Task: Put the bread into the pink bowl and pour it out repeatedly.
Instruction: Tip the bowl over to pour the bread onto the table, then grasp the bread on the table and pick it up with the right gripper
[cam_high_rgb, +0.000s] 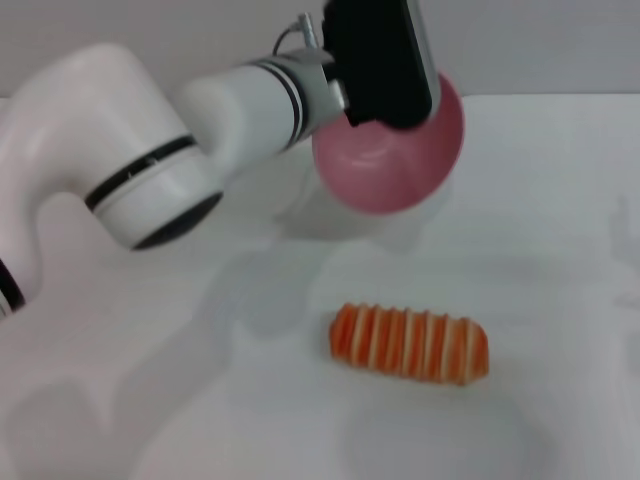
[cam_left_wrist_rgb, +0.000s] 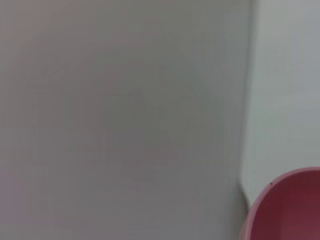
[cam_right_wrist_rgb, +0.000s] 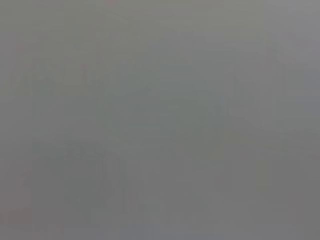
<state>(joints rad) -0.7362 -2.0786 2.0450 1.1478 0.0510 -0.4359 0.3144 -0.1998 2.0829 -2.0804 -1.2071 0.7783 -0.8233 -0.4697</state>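
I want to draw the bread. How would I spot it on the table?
Look at the white table. The left arm's gripper holds the pink bowl up at the back, and the bread lies on the table in front of it. It is the only long orange thing with pale stripes.

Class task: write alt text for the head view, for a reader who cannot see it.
The left gripper holds the pink bowl tipped in the air above a white table. The bread, orange-brown with cream stripes, lies on the table nearer the camera, outside the bowl. The right arm is out of view.
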